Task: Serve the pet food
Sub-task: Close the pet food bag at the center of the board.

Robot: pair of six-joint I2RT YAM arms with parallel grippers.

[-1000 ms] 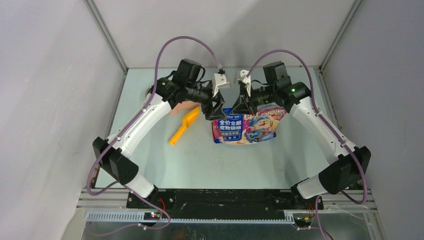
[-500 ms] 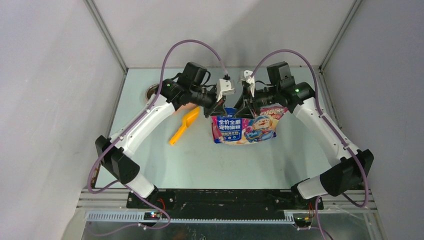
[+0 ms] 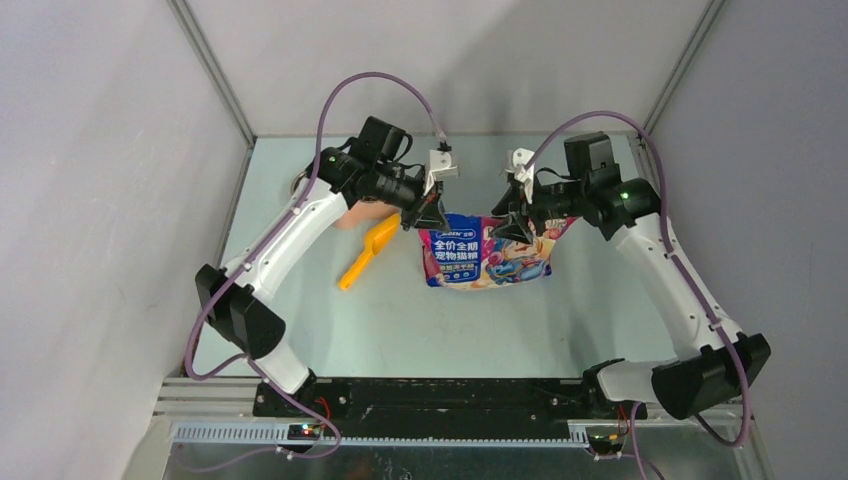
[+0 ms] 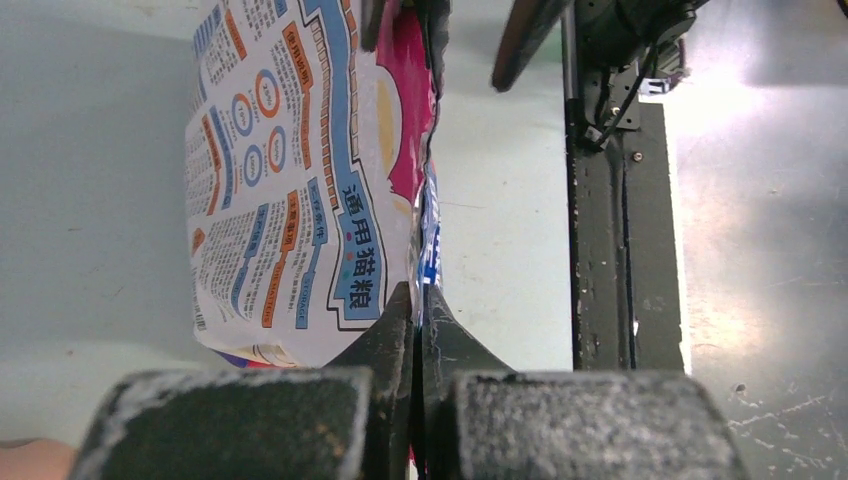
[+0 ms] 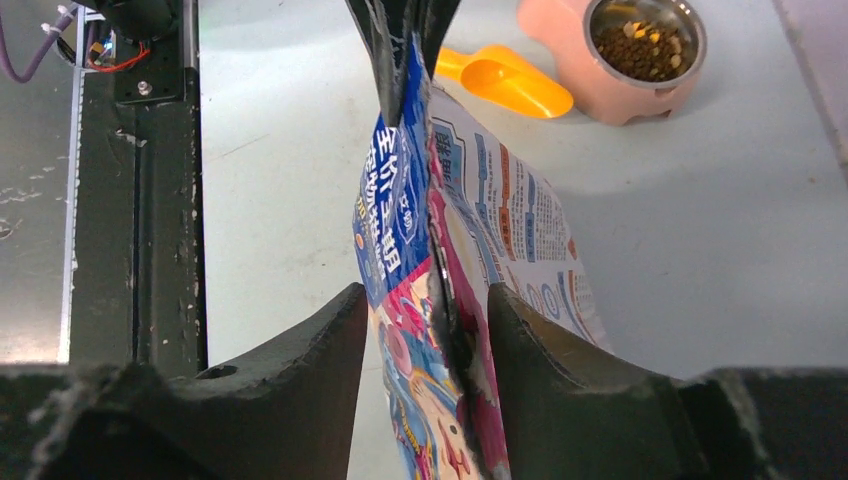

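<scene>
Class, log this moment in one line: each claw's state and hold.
left claw: shut on cat food bag, top edge | right claw: open, astride that edge | orange scoop: on table

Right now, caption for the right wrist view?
Right gripper open astride cat food bag, left gripper pinching its far end; orange scoop, pink feeder with kibble behind.

I have the bag (image 3: pixel 487 252) mid-table, the scoop (image 3: pixel 368 250) lying on the table (image 3: pixel 400 320) just left of it, and the feeder (image 5: pixel 600 95) just behind the scoop's head, with kibble (image 5: pixel 640 50) in its one visible bowl.
</scene>
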